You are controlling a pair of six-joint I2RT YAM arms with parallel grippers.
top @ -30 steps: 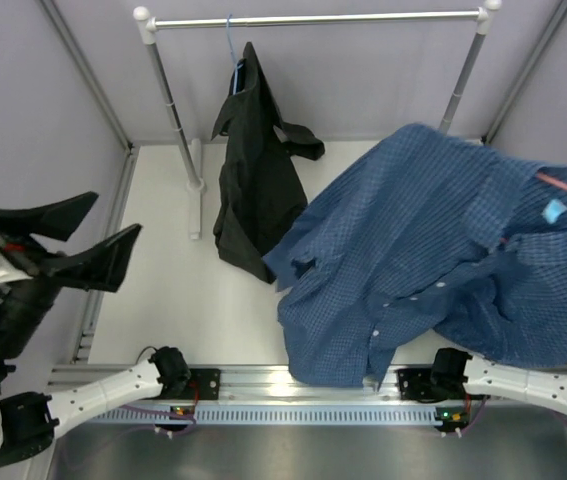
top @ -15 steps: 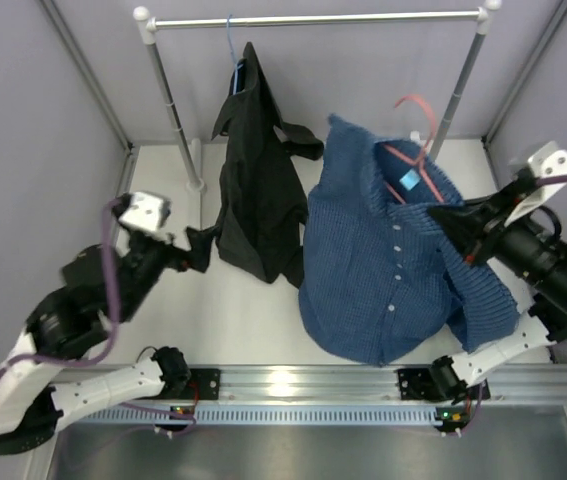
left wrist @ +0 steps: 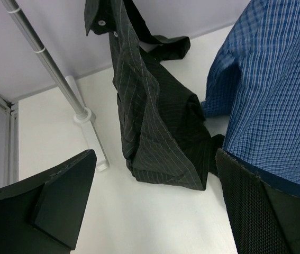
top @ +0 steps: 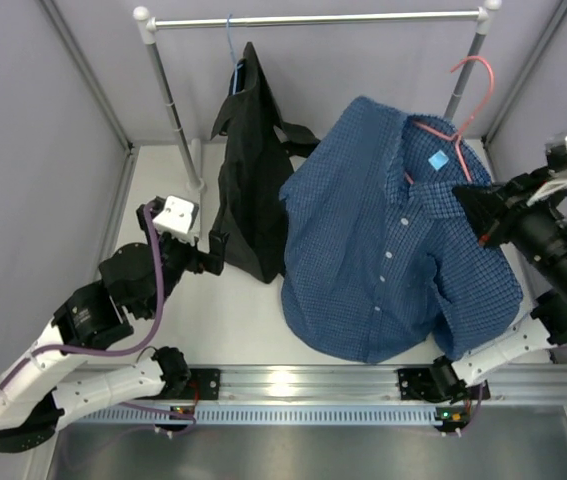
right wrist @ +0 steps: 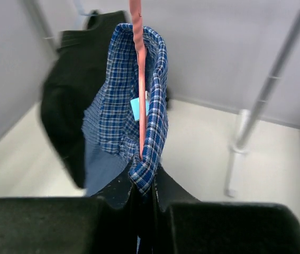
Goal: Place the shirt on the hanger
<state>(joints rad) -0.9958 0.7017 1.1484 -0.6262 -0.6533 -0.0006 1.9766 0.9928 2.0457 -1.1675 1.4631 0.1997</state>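
The right gripper point(right wrist: 143, 182) is clamped on the collar of the blue checked shirt point(top: 383, 250), where the pink hanger point(right wrist: 139, 79) runs inside the neck. It holds both up near the right end of the clothes rail point(top: 313, 18). The left gripper point(left wrist: 155, 180) hangs wide apart and empty, low beside a black shirt point(top: 248, 190) on the rail.

The shirt point(top: 393, 250) is soft, matt woven cloth in a fine check; the hanger point(right wrist: 139, 79) looks like smooth, coated wire. Below the glossy metal rail point(top: 313, 18), the black shirt point(top: 248, 200) is matt pinstriped cloth. The left gripper point(left wrist: 155, 159) has matt black plastic fingers point(left wrist: 60, 196), one mesh-textured.
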